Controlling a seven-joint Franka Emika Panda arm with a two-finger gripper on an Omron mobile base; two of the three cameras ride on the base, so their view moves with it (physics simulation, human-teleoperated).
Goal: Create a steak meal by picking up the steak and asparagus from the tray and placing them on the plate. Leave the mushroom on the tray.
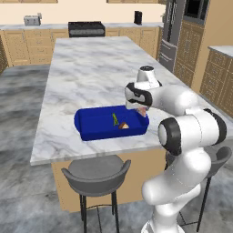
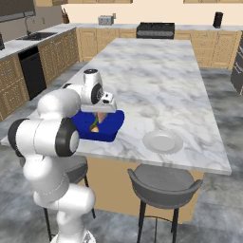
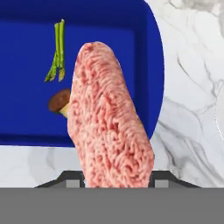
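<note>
Gripping the steak [image 3: 109, 118] between its jaws, the end effector [image 3: 114, 181] hung over the right end of the tray [image 3: 26, 113] in the hand view. There we saw the pink slab rise from the bottom centre of the frame to its upper middle, covering part of the blue tray floor behind it. In the left base view the steak [image 1: 143, 110] showed as a small pinkish patch under the end effector [image 1: 142, 109], just above the tray's [image 1: 91, 124] right rim at the centre of the frame. In the right base view we found the same end effector [image 2: 102, 114] left of centre, with the steak [image 2: 101, 116] hanging over the tray [image 2: 111, 124].

The asparagus [image 3: 57, 52] lay on the tray floor in the upper left of the hand view, its darker tips pointing down the frame. The mushroom [image 3: 61, 103] sat just below it, partly hidden behind the steak. In the left base view both were small marks inside the tray, the asparagus [image 1: 114, 119] above and left of the mushroom [image 1: 123, 126].

The plate [image 2: 163, 141] rested on the marble table [image 2: 156, 80] right of centre in the right base view, well apart from the tray and near the table's front edge. Two grey stools [image 2: 163, 187] stood below that edge.
</note>
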